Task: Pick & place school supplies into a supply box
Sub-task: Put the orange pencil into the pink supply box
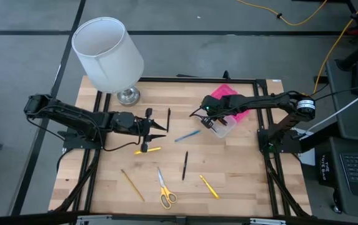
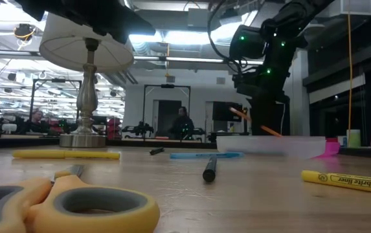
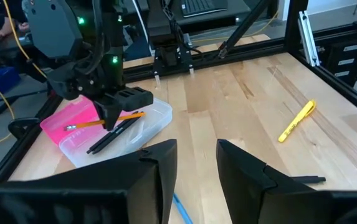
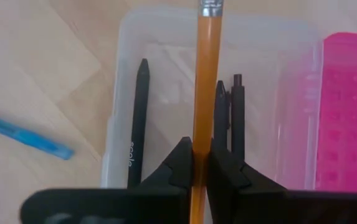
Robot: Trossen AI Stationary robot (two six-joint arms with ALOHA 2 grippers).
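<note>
Nearest you along the front edge of the table [image 1: 241, 181] lie the yellow-handled scissors [image 1: 165, 194], a tan pencil [image 1: 132, 185] and a yellow highlighter [image 1: 208, 186] whose barrel reads "brite liner". Just behind them a black pen [image 1: 184, 165] lies in bare wood with open room around it. Your left gripper [image 1: 155, 125] hovers at mid-table with its fingers parted and nothing between them, a yellow marker [image 1: 147, 150] just in front of it. A blue pen [image 1: 187, 135] lies between the arms. Your right gripper [image 4: 200, 163] is clamped on an orange pencil [image 4: 206, 74] directly above the supply box [image 1: 227, 125], whose clear base already holds black pens [image 4: 139, 118], pink lid [image 1: 223, 93] folded back. The white lamp [image 1: 108, 55] crowds the far left corner.
</note>
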